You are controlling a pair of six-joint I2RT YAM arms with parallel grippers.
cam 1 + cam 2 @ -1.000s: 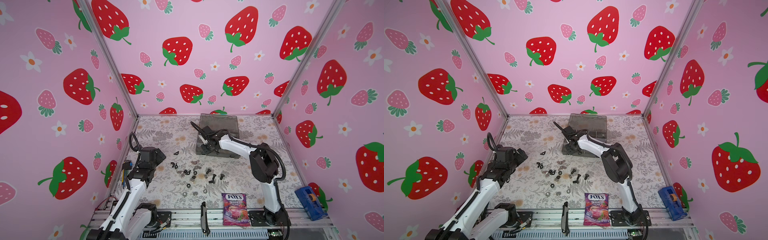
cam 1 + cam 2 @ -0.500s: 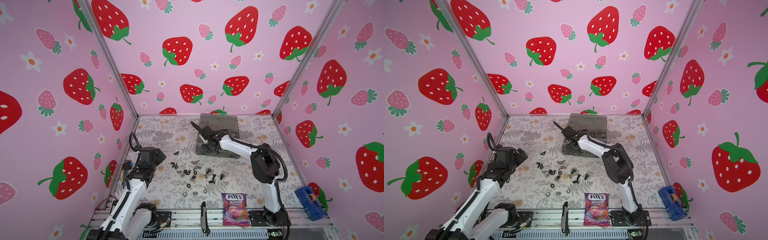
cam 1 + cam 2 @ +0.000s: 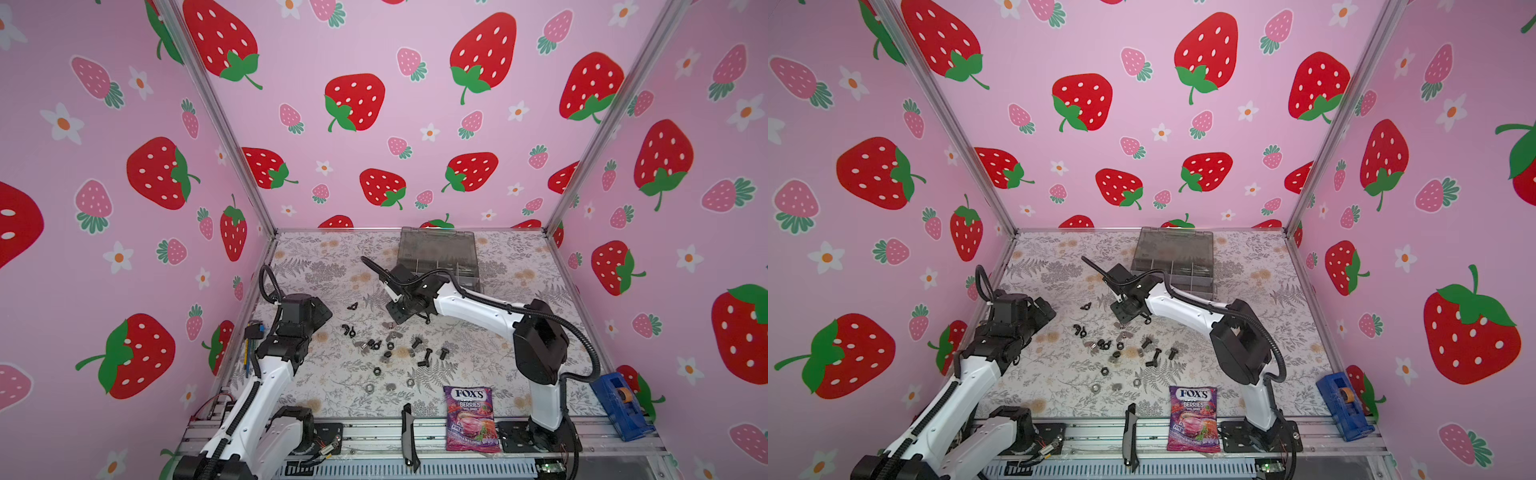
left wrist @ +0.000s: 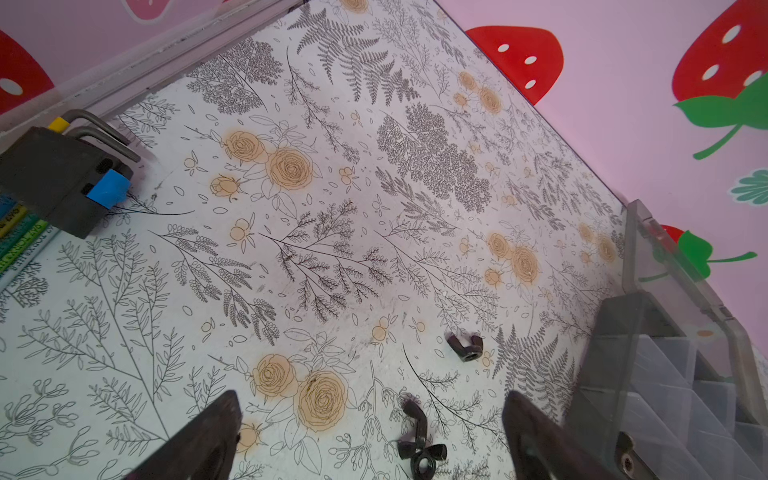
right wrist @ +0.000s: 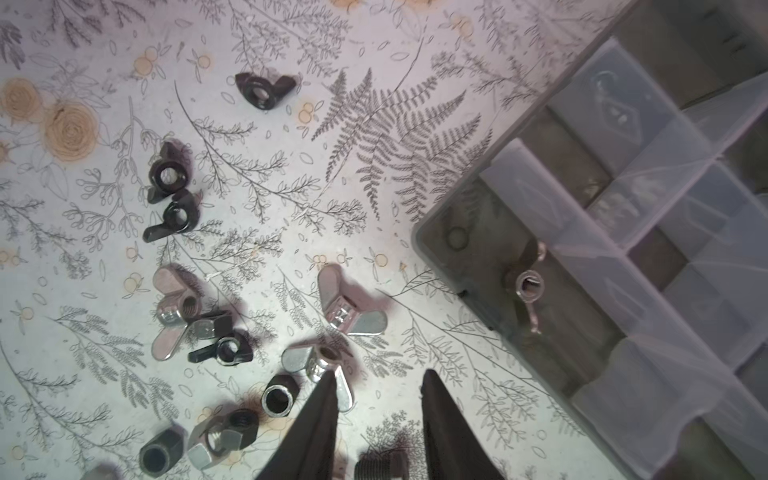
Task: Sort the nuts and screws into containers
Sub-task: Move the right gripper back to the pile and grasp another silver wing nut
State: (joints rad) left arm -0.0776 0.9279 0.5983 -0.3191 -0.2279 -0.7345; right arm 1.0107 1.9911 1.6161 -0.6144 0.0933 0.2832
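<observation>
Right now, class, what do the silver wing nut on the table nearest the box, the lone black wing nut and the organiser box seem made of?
Silver wing nut: probably bare or plated metal; bright reflective glints.
Black wing nut: likely dark-coated metal, possibly plastic; dull sheen.
Organiser box: smoky translucent plastic; dividers show through its walls.
</observation>
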